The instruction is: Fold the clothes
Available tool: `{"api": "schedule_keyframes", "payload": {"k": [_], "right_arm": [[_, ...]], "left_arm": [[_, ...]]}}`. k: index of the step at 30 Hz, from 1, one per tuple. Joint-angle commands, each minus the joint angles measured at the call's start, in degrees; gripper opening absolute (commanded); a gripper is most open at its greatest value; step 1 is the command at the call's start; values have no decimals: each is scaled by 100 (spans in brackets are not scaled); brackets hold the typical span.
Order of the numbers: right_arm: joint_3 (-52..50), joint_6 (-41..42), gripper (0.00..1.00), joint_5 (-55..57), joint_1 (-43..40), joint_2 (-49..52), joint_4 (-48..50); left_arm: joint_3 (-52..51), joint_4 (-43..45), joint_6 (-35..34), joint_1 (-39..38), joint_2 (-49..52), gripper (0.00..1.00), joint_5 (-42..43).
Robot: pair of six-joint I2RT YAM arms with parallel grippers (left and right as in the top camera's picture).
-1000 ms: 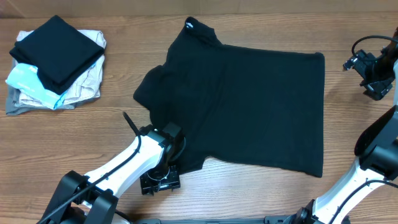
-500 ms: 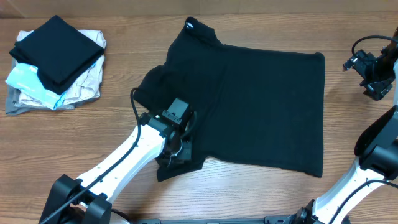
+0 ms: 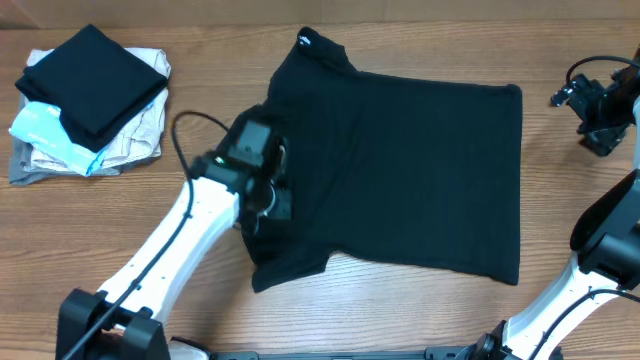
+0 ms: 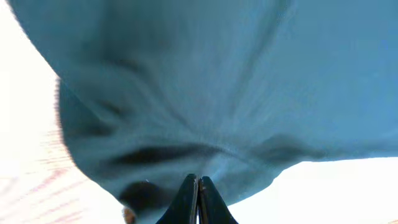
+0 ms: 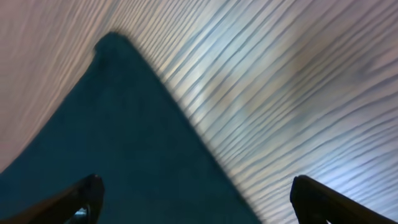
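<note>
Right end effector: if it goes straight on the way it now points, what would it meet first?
Probably the black shirt, near its corner: in the right wrist view the fabric lies directly ahead of the open right end effector. Bare table lies just beside it, so depth leaves some doubt.

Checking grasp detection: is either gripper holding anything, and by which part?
Left gripper is pinched shut on the black shirt, on bunched fabric at its sleeve end. Right gripper is open, holding nothing.
</note>
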Motion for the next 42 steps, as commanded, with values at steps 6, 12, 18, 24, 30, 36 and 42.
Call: {"api": "schedule_keyframes", "payload": {"k": [6, 12, 18, 24, 30, 36, 42], "right_arm": [[13, -741, 25, -1499, 11, -164, -1379], [-13, -592, 19, -1123, 24, -302, -2664], [-885, 87, 21, -369, 109, -1543, -2623], [-2708, 496, 36, -334, 122, -3488, -1847], [-4461, 837, 56, -310, 122, -4168, -1432], [-5796, 1683, 59, -286, 116, -4059, -350], [-6400, 2122, 68, 146, 116, -4052, 101]], "left_arm": [[750, -118, 297, 413, -94, 4, 55], [748, -87, 297, 588, -92, 4, -55], [743, -72, 232, 636, -92, 8, -610], [743, 101, 111, 636, -85, 20, -671], [743, 136, -9, 636, -81, 29, -673], [741, 74, -9, 636, -81, 36, -713], [732, 57, -11, 636, -68, 38, -713]]}}
